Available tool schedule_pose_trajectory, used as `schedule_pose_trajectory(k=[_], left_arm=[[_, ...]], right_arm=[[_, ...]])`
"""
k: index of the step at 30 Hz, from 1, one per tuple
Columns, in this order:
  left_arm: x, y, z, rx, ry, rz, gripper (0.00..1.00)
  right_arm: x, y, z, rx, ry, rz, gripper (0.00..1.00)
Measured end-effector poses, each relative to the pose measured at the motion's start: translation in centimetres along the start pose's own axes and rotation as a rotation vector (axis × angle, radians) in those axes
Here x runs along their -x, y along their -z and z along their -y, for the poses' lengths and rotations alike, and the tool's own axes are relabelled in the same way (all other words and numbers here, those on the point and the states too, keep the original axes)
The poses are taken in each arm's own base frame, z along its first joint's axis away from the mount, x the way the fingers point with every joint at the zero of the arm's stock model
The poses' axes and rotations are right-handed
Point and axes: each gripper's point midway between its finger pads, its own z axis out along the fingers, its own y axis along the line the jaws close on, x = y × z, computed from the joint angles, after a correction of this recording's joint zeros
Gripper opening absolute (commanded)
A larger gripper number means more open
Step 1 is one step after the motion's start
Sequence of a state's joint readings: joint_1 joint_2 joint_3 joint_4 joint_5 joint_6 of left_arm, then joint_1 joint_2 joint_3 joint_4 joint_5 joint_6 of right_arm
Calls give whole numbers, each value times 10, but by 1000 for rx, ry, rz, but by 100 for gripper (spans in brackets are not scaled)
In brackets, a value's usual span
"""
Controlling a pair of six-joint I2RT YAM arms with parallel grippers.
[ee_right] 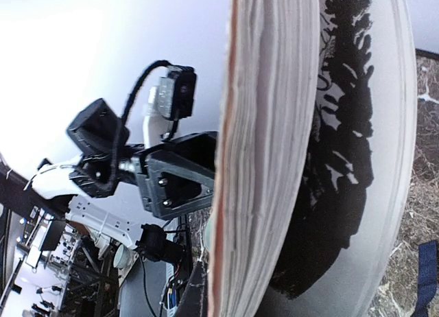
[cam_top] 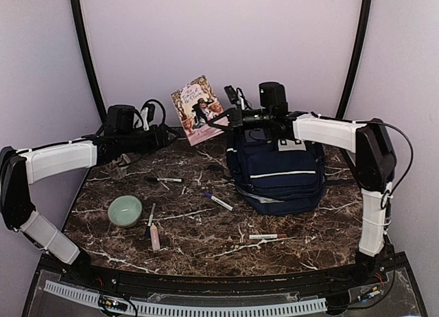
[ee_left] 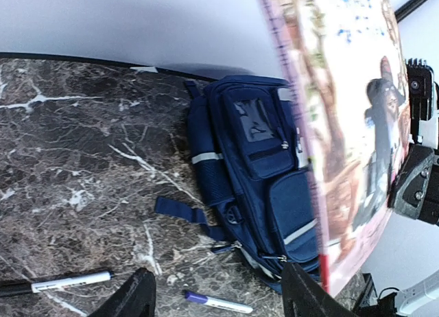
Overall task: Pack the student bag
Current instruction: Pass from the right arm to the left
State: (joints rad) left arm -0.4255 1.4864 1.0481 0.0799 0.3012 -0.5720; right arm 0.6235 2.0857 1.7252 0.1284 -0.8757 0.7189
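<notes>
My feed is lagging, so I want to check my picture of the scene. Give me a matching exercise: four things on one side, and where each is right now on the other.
Things:
1. book
2. student bag
3. green bowl
4. purple-capped marker

Places:
A. on the near left part of the table
B. up off the table, clamped in the right gripper
C. lying on the table just left of the bag
D. on the far right part of the table

Pairs: 1-B, 2-D, 3-A, 4-C
</notes>
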Motion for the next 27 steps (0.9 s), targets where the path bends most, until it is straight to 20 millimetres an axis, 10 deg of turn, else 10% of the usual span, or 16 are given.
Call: schedule_pose_trajectory(k=[9,20,27], left_arm=[[-25,4,86,-337,-113,63,66],[-63,26,203,-771,-289,144,68],[-80,10,224,-890,-312,146,66]], right_arm=[[-7,97,-42,22,127,88,0],[-26,147,-116,10,378,103,0],[-59,157,-103,-6,347,70,0]])
